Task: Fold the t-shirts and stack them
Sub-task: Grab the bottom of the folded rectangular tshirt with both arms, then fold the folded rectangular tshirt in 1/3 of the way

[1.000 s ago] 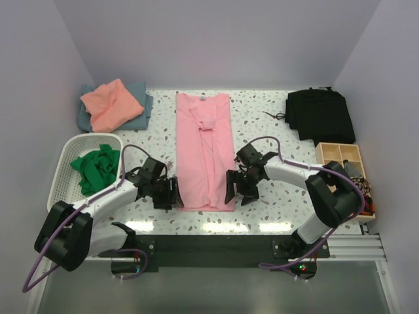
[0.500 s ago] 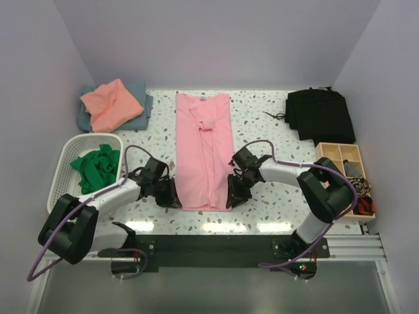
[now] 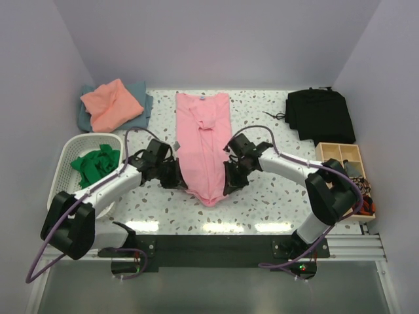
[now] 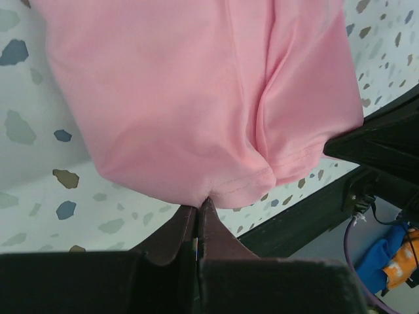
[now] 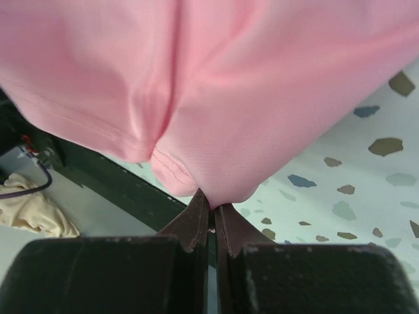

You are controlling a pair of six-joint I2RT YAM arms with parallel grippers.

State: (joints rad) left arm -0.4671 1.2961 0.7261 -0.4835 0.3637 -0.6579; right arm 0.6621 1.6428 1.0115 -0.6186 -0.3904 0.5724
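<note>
A light pink t-shirt (image 3: 204, 140) lies lengthwise down the middle of the table, folded into a narrow strip. My left gripper (image 3: 181, 178) is shut on its near left hem corner (image 4: 196, 196). My right gripper (image 3: 227, 181) is shut on the near right hem corner (image 5: 219, 196). Both corners are lifted off the table and the hem sags to a point between them. A salmon-orange t-shirt (image 3: 111, 103) rests crumpled on a grey-blue t-shirt (image 3: 143, 97) at the back left. A bright green t-shirt (image 3: 95, 167) sits in the white basket (image 3: 71, 149).
Black folded cloth (image 3: 319, 114) lies at the back right. A wooden compartment box (image 3: 340, 157) with small items stands at the right edge. The white basket stands close to my left arm. A black rail (image 3: 216, 245) runs along the near table edge.
Both grippers went from open beside the hem to shut on its corners. They have lifted and drawn the hem a little away from the near edge, so the square hem now sags.
</note>
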